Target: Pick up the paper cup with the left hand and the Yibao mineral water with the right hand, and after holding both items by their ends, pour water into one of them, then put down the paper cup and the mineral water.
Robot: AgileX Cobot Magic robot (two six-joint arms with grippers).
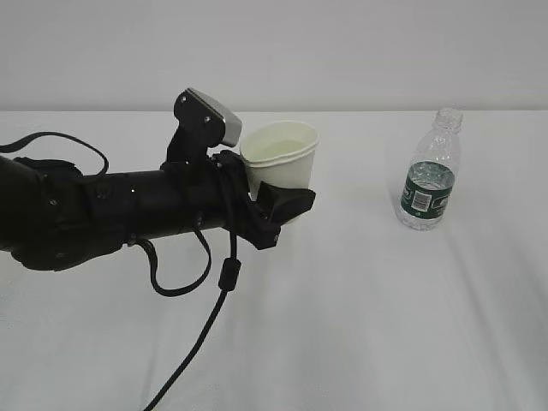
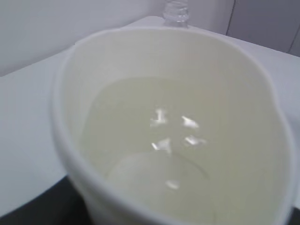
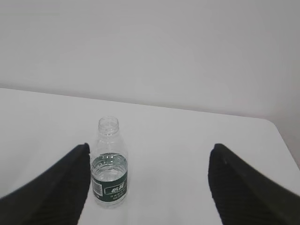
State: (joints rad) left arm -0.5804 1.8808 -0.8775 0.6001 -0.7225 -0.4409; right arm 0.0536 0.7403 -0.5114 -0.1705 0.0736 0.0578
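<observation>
My left gripper [image 1: 279,195] is shut on the cream-white paper cup [image 1: 282,154] and holds it upright above the table. The cup has water in it and fills the left wrist view [image 2: 178,140]. The Yibao mineral water [image 1: 430,171], a clear uncapped bottle with a dark green label, about half full, stands on the table at the right, apart from the cup. In the right wrist view the bottle [image 3: 109,164] stands ahead, close to the left finger [image 3: 56,187]. My right gripper [image 3: 149,154] is open wide, empty, and not touching the bottle. It is out of the exterior view.
The white table [image 1: 360,308] carries only the bottle. A black cable [image 1: 201,334] hangs from the left arm down to the table's front. A plain wall lies behind. The table's right edge [image 3: 281,136] shows in the right wrist view.
</observation>
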